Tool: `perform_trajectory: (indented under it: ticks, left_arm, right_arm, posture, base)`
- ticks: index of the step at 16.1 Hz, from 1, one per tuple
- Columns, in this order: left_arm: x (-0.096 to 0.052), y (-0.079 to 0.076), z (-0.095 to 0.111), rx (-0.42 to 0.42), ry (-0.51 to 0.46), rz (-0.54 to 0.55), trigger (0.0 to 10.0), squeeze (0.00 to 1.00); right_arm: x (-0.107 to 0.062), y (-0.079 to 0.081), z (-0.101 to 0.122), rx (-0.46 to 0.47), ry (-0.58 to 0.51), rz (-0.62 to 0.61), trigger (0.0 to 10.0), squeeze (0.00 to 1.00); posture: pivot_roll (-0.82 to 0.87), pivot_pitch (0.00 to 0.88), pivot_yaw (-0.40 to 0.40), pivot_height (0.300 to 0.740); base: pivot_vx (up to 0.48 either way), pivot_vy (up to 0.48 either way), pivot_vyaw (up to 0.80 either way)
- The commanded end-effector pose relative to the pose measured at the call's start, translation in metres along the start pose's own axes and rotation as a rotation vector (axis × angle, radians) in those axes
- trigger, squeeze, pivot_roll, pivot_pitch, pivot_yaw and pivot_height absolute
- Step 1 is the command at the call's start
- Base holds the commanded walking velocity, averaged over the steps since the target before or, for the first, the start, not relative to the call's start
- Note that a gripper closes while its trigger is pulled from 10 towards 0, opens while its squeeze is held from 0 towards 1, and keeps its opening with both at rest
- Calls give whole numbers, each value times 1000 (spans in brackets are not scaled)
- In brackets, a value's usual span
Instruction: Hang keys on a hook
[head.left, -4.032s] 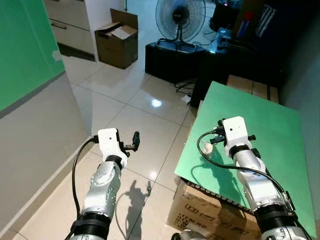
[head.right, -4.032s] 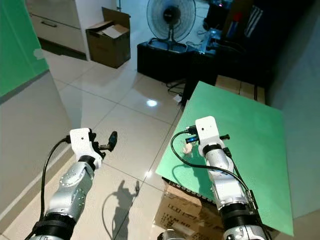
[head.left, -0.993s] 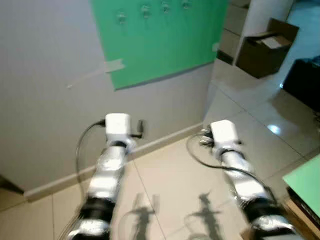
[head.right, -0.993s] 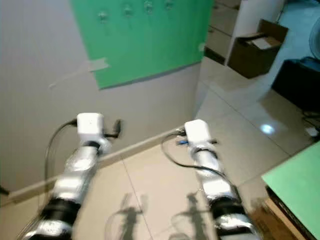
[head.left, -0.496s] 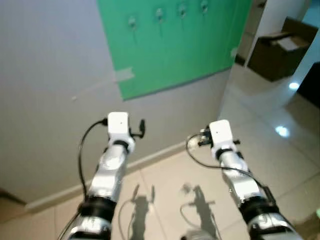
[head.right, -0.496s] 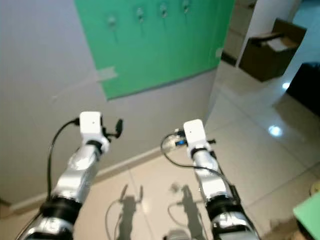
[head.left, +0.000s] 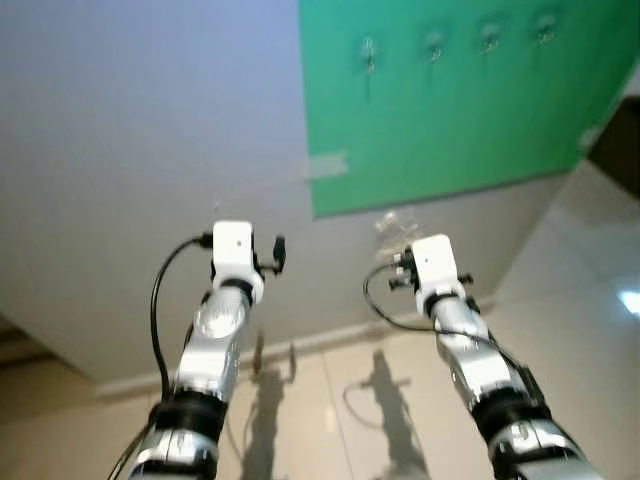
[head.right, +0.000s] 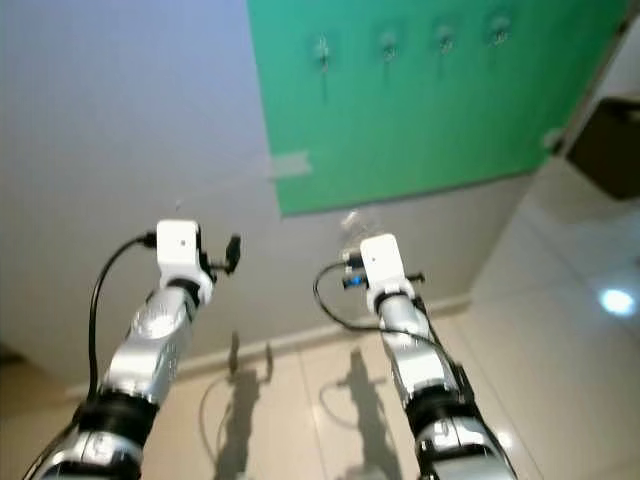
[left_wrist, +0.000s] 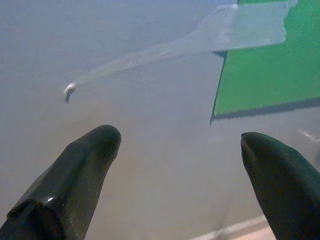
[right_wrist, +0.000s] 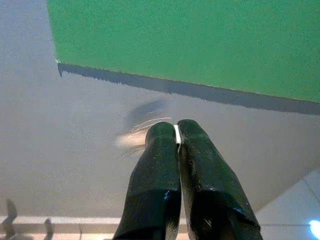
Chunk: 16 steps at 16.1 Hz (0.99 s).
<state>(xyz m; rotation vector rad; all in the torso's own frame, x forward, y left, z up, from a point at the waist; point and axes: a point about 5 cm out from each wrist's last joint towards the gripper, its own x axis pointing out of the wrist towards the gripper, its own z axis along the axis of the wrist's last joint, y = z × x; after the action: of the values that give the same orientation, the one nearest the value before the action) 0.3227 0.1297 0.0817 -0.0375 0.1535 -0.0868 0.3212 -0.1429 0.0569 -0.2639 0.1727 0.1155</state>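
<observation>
A green board (head.left: 450, 110) hangs on the grey wall ahead, with a row of several small metal hooks (head.left: 433, 43) near its top. My right gripper (right_wrist: 176, 131) is shut on a thin white tag. A blurred pale bunch of keys (head.left: 393, 228) swings just above it, below the board's lower edge. The same keys (right_wrist: 134, 139) are a smear beside the fingers in the right wrist view. My left gripper (left_wrist: 180, 140) is held up level with the right one, open and holding nothing, facing bare wall left of the board.
A strip of clear tape (head.left: 325, 165) runs from the board's lower left corner onto the wall. A skirting board meets the tiled floor (head.left: 330, 410) below my arms. A brown cardboard box stands at the far right.
The camera has swung away from the green table to the wall, then turned further left, so the board and hooks sit further right. The keys now swing above the right gripper.
</observation>
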Motion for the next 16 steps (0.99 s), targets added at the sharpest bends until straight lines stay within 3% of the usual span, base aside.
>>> perform_trajectory:
  ticks: [1, 7, 16]
  left_arm:
    - [0, -5, -1, 8, 4, -6, 10000, 0]
    - [0, -8, -1, 8, -3, -18, 10000, 0]
    - [1, -11, -1, 26, 0, -19, 10000, 0]
  right_arm:
    - [0, -7, -5, -13, 21, -15, 0, 0]
    - [1, -7, -3, -6, 14, -13, 0, 0]
    - [-2, -6, -5, 0, 2, -2, 0, 0]
  posture:
    - [-177, 0, 46, 736]
    - [-181, 0, 41, 736]
    - [-198, 0, 53, 736]
  base:
    - [0, 0, 0]
    - [0, 0, 0]
    - [0, -462, 0]
